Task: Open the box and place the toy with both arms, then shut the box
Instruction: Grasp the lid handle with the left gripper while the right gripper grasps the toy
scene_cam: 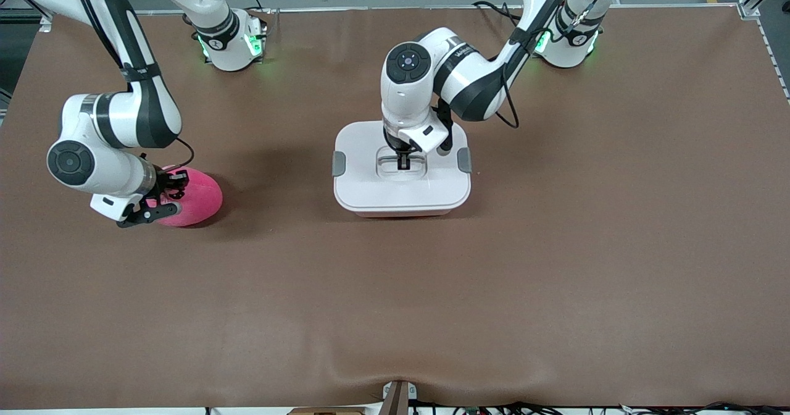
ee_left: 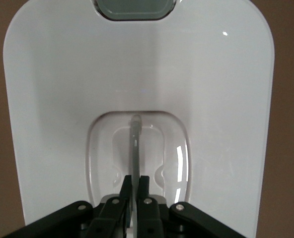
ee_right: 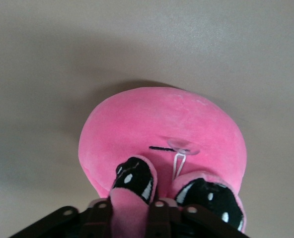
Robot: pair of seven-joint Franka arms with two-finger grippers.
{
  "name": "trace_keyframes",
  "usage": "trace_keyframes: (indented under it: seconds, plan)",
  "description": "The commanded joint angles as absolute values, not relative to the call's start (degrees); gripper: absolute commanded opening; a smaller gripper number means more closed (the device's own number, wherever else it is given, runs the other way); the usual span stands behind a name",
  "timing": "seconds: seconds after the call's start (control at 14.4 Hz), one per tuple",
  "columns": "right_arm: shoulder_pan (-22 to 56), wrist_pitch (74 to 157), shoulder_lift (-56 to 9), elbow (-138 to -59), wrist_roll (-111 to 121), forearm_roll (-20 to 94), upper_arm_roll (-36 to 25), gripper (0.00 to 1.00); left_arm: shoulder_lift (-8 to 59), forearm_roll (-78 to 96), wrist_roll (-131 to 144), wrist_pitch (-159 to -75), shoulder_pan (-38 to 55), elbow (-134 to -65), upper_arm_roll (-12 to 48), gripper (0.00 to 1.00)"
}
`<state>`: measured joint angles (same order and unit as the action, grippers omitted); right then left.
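The box stands mid-table with its white lid on and a grey clip at each end. My left gripper is down in the lid's recessed centre. In the left wrist view it is shut on the thin upright handle bar. The pink plush toy lies on the table toward the right arm's end. My right gripper is at the toy. In the right wrist view it is closing on one eye stalk of the toy.
Brown table mat all round. One grey clip of the lid shows in the left wrist view. Both arm bases stand along the table edge farthest from the front camera.
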<state>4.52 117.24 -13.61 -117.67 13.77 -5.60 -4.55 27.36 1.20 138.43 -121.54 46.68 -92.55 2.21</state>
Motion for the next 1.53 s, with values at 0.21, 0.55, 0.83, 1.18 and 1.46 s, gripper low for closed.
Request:
trace_keyframes:
  seconds: [0.21, 0.55, 0.83, 1.18, 1.46]
  plan:
    - [3.96, 117.33, -13.8, -117.07, 14.15, -6.5, -4.31, 0.0, 26.72, -0.09, 140.18, -122.52, 47.29, -92.99, 1.93, 0.0]
    - [4.13, 113.13, -12.66, -111.99, 21.25, -6.42, -4.22, 0.0, 25.84, -0.09, 140.36, -122.34, 48.08, -92.99, 1.93, 0.0]
    - [5.97, 104.87, -12.83, -102.33, 25.65, -6.42, -4.04, 0.0, 24.52, -0.09, 141.24, -121.73, 48.08, -92.99, 1.93, 0.0]
    - [11.24, 104.33, -13.71, -93.1, 36.37, -6.59, -4.04, 0.0, 23.64, -0.09, 141.24, -120.5, 48.08, -92.9, 1.93, 0.0]
    - [17.21, 104.41, -14.33, -90.62, 38.4, -7.29, -4.04, 0.0, 23.03, -0.09, 140.54, -119.71, 47.29, -93.07, 1.93, 0.0]
